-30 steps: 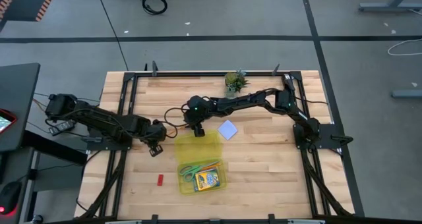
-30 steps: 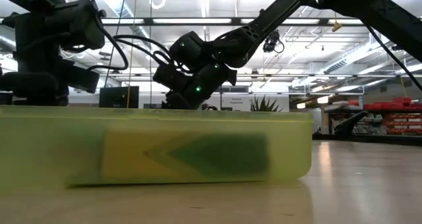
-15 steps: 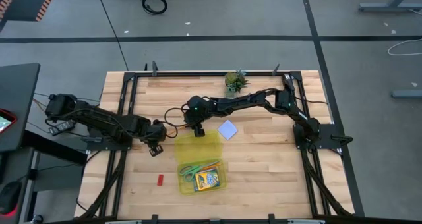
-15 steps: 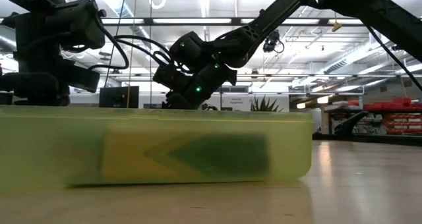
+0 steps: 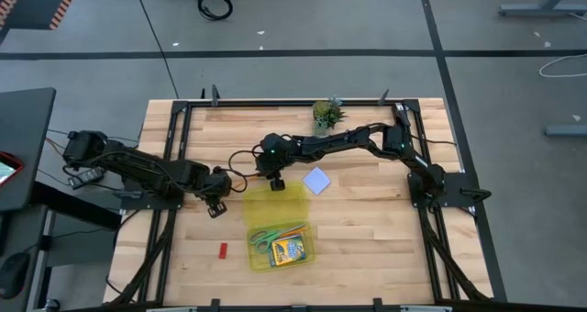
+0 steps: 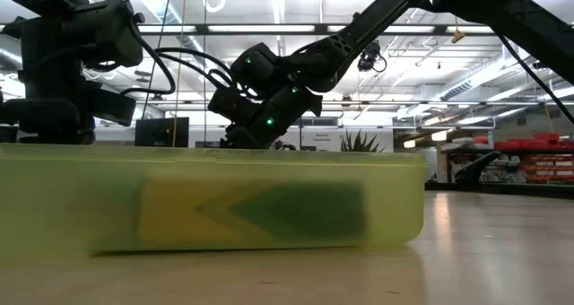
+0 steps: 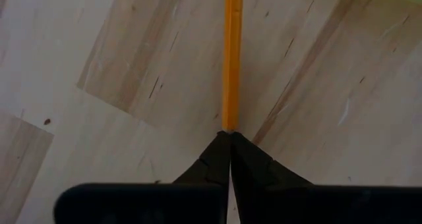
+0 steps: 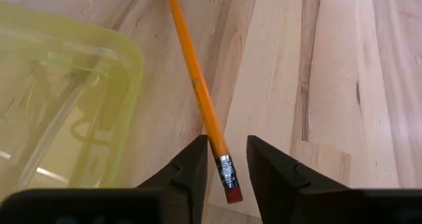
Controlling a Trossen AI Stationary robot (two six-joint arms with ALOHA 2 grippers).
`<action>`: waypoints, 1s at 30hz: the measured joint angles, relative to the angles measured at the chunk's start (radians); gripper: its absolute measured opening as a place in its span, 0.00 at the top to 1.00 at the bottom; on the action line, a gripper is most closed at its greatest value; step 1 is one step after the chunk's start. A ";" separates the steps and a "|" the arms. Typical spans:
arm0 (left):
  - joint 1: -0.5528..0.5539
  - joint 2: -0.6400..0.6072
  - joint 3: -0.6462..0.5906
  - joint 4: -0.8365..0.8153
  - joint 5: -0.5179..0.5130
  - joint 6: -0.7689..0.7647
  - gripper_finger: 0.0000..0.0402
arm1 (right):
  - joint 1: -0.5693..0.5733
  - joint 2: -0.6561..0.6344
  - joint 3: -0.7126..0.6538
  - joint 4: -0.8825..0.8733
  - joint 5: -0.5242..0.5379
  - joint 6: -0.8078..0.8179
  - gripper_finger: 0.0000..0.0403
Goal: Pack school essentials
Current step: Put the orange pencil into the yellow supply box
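My left gripper (image 7: 229, 133) is shut on one orange pencil (image 7: 232, 53), left of the yellow case's open lid (image 5: 275, 202). My right gripper (image 8: 227, 142) is open at the lid's far edge. Its fingers stand on either side of the same pencil (image 8: 194, 79) at its eraser end (image 8: 229, 188), without touching it. That pencil is held at its other end by my left gripper, beside the lid (image 8: 59, 105). The case's base (image 5: 307, 254) holds green-handled scissors (image 5: 266, 238) and the crayon box (image 5: 290, 250). The blue note pad (image 5: 317, 180) and the red block (image 5: 222, 250) lie on the table. My left gripper pinches the orange pencil at its end (image 7: 229, 122) between the two fingertips. The pencil runs straight on from the fingers, along them, over the wooden table. Whether it is lifted or rests on the table I cannot tell.
A small potted plant (image 5: 325, 113) stands near the table's far edge. In the low view the case's near wall (image 6: 395, 197) fills the foreground, with both arms behind it. Bare wood lies to the right of the case and the note pad.
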 joint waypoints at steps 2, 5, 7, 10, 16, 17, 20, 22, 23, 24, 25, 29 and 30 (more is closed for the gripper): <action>0.000 0.000 0.000 0.000 0.000 0.000 0.97 | 0.000 0.000 0.000 0.000 0.000 0.000 0.73; 0.000 0.000 0.000 0.000 0.000 0.000 0.96 | 0.000 0.000 0.000 0.000 -0.001 0.000 0.76; 0.000 0.000 0.000 0.000 0.000 0.000 0.96 | 0.000 0.000 0.000 0.000 -0.001 0.000 0.77; 0.000 0.000 0.000 0.000 0.000 0.000 0.95 | 0.000 0.000 0.000 0.000 -0.004 0.000 0.80; 0.000 0.000 0.000 -0.003 -0.001 0.001 0.96 | 0.000 0.000 0.000 -0.005 -0.007 -0.003 0.84; 0.000 0.000 0.000 -0.003 -0.001 0.001 0.96 | 0.000 0.000 0.000 -0.005 -0.007 -0.003 0.84; 0.000 0.000 0.000 -0.003 -0.001 0.001 0.95 | 0.000 0.000 0.000 -0.005 -0.007 -0.003 0.84; 0.000 0.000 0.000 -0.003 -0.001 0.001 0.95 | 0.000 0.000 0.000 -0.005 -0.007 -0.002 0.84; 0.000 0.000 0.000 -0.003 -0.001 0.001 0.95 | 0.000 0.000 0.000 -0.004 -0.007 -0.002 0.84; 0.000 0.000 0.000 -0.003 -0.001 0.001 0.95 | 0.000 0.000 0.000 -0.004 -0.007 -0.002 0.84; 0.000 0.000 0.000 -0.003 -0.001 0.001 0.95 | 0.000 0.000 0.000 -0.004 -0.007 -0.002 0.84; 0.000 0.000 0.000 -0.003 -0.001 0.001 0.96 | 0.000 0.000 0.000 -0.003 -0.007 -0.002 0.84; 0.000 0.000 0.000 -0.002 -0.001 0.001 0.96 | 0.000 0.000 0.000 -0.003 -0.007 -0.003 0.84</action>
